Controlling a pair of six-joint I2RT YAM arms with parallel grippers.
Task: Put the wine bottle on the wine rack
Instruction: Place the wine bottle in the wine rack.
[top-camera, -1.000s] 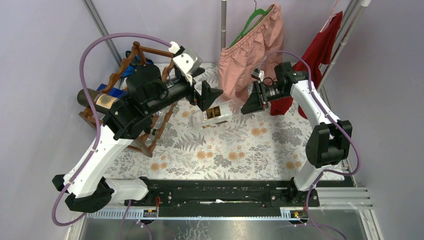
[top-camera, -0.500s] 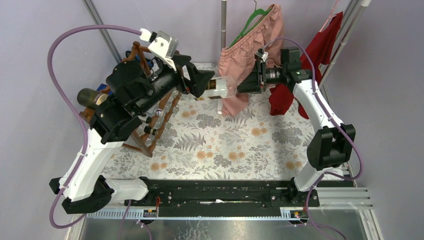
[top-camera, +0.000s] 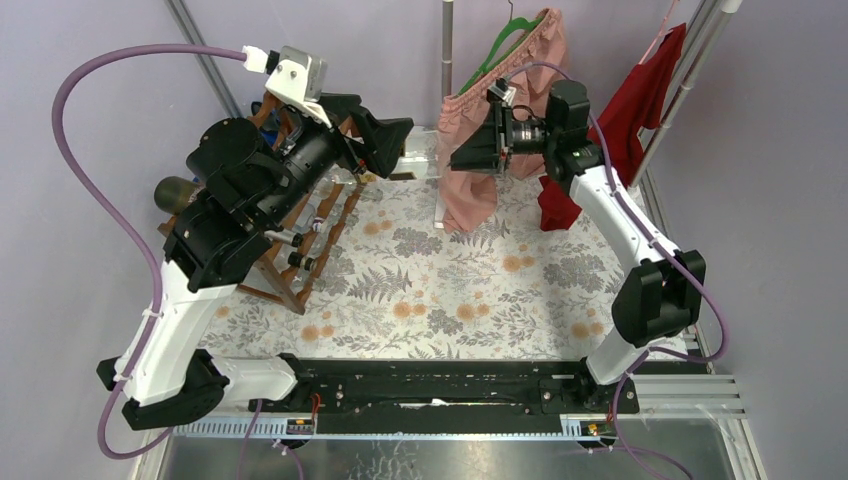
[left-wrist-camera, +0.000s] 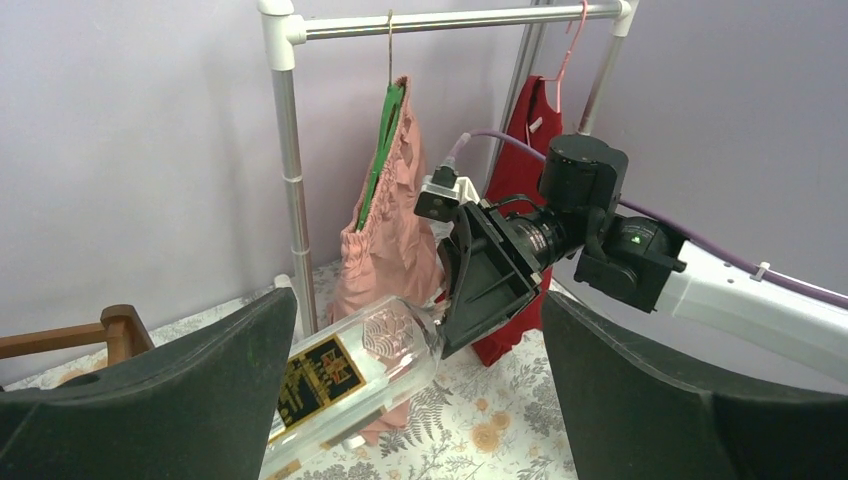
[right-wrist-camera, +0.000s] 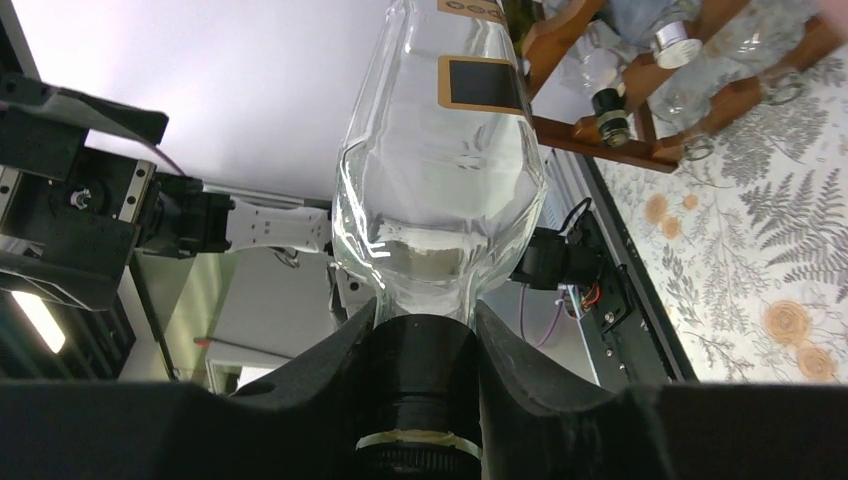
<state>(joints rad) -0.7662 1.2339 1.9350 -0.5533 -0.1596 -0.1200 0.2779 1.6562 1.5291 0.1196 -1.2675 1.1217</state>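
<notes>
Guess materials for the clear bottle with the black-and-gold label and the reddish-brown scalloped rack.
clear bottle with the black-and-gold label: looks like glass, glossy. The background shows through it distorted, and the highlights are sharp.
reddish-brown scalloped rack: likely wood, stained, with a satin finish. The rails are thick and solid with a low sheen; the grain is too small to tell.

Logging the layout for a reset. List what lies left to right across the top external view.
Reddish-brown wooden wine rack → clear glass wine bottle, held off the table → right gripper, shut on the bottle's neck → red garment hanging on the rail.
</notes>
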